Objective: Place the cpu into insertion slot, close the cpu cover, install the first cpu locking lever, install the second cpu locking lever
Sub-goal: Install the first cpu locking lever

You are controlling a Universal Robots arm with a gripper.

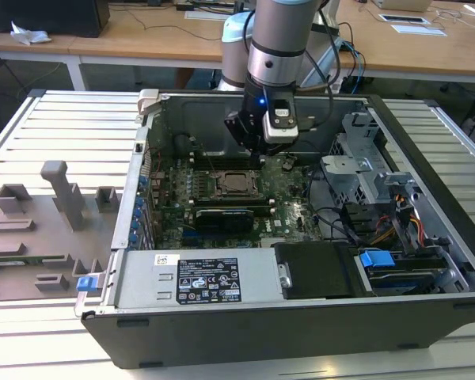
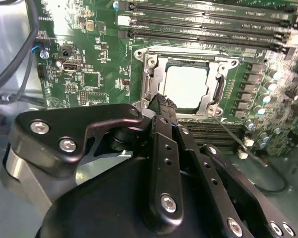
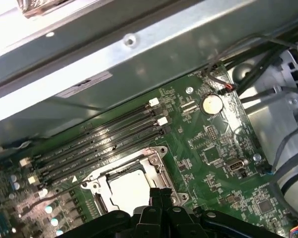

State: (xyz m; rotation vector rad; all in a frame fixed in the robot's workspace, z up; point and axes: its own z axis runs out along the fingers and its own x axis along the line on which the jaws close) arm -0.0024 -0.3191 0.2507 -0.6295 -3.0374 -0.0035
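**Claw closed at the slot edge, cpu seated under cover**

In the exterior view, the case (image 1: 222,332) is lying open on a slatted table (image 1: 63,119), its near wall facing the camera. A labelled silver box (image 1: 206,279) is sitting just inside that wall. A grey fixture tray (image 1: 32,237) is lying on the table off the case's exterior-view left side. Further in, a long black card (image 1: 226,215) is standing across the green board (image 1: 166,202), just in front of the slot (image 2: 188,54).

The cpu (image 2: 185,87) is sitting flat in the slot at mid-board. The cover (image 2: 152,74) is lying down around it, framing its pale top. A thin rod (image 2: 233,139) is running off the cover's corner across the board. Whether it is latched, cannot tell.

The gripper (image 2: 161,102) is hanging over the slot's edge with its fingertips pressed together, gripping nothing. Tips are sitting right at the cover's rim; contact, cannot tell.

Behind the slot, memory slots (image 3: 99,144) are running along the board toward the case's far wall. Beyond the case, wooden desks (image 1: 142,36) are standing.
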